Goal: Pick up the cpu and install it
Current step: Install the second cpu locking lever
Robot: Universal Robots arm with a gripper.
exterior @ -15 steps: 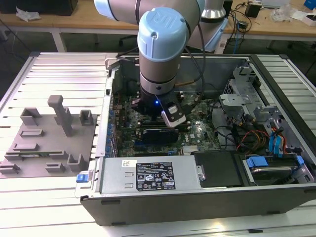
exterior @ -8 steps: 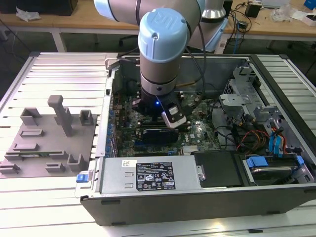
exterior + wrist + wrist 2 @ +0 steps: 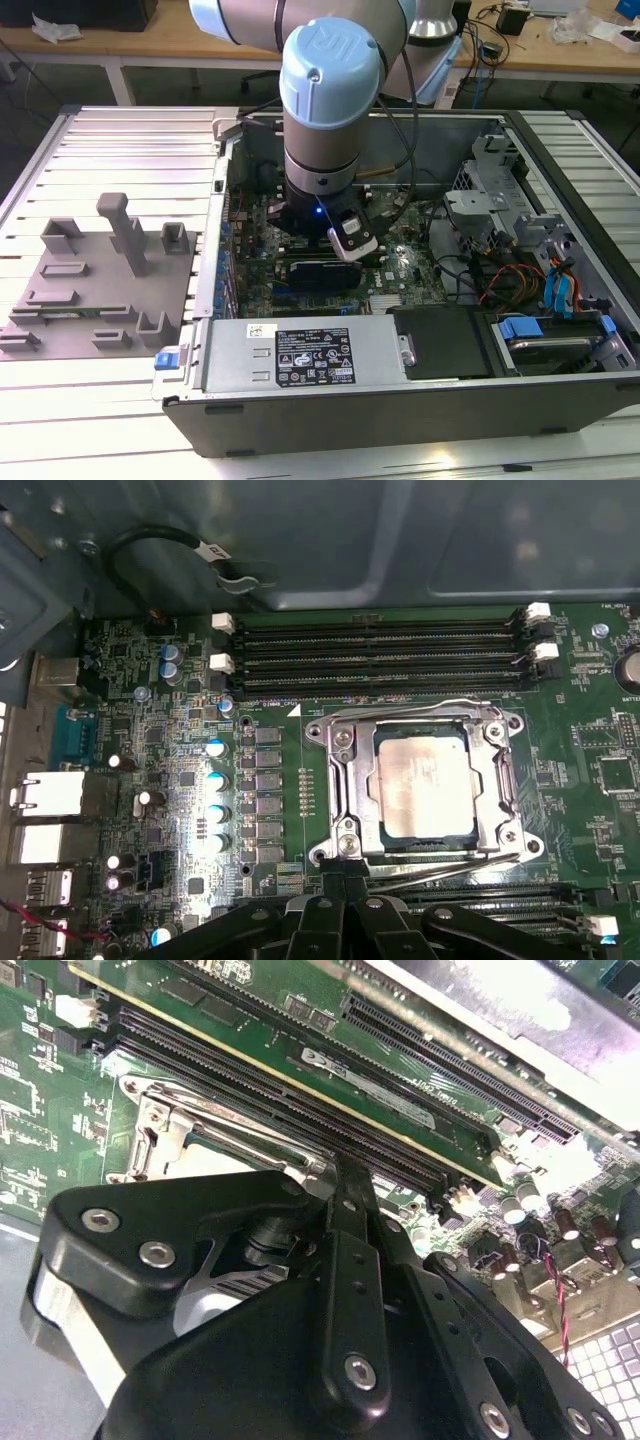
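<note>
Cpu (image 3: 420, 780) seated in the socket frame (image 3: 345, 780), just beyond the pincer (image 3: 345, 880), which is shut on nothing.

One cpu (image 3: 420, 782) seated in one socket frame (image 3: 340, 780) on one motherboard (image 3: 180, 780). Four memory slots (image 3: 380, 650) beside it, all bare. One computer case (image 3: 330, 400) and one grey fixture tray (image 3: 100, 290) on one table (image 3: 100, 150).

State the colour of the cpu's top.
Silver-white metal; the cpu shows best in the first wrist view.

open room above the cpu (image 3: 421, 781), metal socket frame (image 3: 340, 785) around it, memory slots (image 3: 380, 650) alongside
</note>
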